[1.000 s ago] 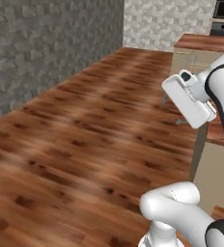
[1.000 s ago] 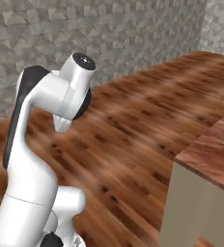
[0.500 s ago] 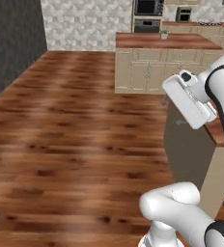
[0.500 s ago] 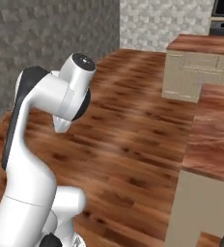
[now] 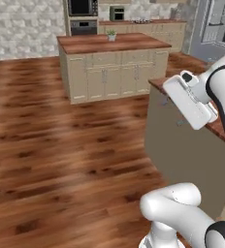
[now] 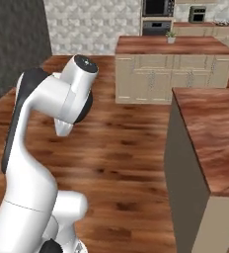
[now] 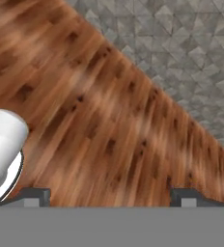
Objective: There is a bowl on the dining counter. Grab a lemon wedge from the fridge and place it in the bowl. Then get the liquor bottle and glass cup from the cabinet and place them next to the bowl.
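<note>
1. Currently the gripper (image 7: 110,194) is released: its two dark fingertips (image 7: 35,195) stand wide apart with nothing between them, and only bare wood floor (image 7: 99,111) lies ahead of them.
2. The gripper is aimed down and outward at the floor and at a grey stone wall (image 7: 181,62). No task item lies along that line.
3. Just beside the hand, on its far side, stands a counter (image 6: 210,133) with a reddish-brown wood-grain top. It is judged to be one end of the dining counter. Its long axis runs off to the right, and the part on show is bare.
4. Further ahead of the hand stands the shorter island (image 5: 112,65) with beige drawers and a small potted plant (image 5: 111,35). It is not a task target.
5. Beyond the island and to the right of the hand, a pale grey tall unit (image 5: 220,22) is cropped by the frame edge. It is probably the fridge, but this cannot be confirmed.
6. Judgement: the lemon wedge step has not begun. The fridge lies well apart from the gripper, forward and to the right, almost opposite to where the fingers point. The single arm must be carried there and turned.
</note>
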Tool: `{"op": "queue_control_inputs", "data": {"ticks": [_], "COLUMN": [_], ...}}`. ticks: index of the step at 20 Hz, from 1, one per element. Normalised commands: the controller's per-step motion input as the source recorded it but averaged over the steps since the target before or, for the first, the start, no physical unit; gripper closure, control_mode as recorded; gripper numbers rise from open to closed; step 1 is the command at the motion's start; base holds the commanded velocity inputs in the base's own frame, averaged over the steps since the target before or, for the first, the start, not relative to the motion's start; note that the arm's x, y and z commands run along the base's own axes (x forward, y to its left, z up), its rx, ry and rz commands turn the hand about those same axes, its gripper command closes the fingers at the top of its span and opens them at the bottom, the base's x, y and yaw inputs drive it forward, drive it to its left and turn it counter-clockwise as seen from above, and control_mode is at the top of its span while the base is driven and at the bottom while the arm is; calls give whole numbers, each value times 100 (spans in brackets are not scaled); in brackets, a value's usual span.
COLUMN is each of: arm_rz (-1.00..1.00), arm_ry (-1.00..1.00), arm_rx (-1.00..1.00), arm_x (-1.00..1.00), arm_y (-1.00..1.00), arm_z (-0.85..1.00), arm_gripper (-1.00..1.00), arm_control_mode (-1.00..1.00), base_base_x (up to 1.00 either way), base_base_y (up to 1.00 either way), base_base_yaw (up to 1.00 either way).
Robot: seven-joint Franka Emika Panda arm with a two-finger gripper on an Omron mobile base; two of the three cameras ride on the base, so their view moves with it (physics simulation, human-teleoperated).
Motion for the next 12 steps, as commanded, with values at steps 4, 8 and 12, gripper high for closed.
{"op": "queue_control_inputs", "data": {"ticks": [4, 8, 12], "arm_rz": [0, 0, 0], "arm_ry": [0, 0, 0], "arm_rx": [0, 0, 0], "arm_x": [0, 0, 0], "arm_y": [0, 0, 0], "arm_z": [0, 0, 0], "arm_gripper": [-100, -100, -100], "arm_control_mode": [100, 100, 100], "base_base_x": [99, 98, 98], "base_base_y": [86, 86, 85], "base_base_yaw": [-59, -60, -58]}}
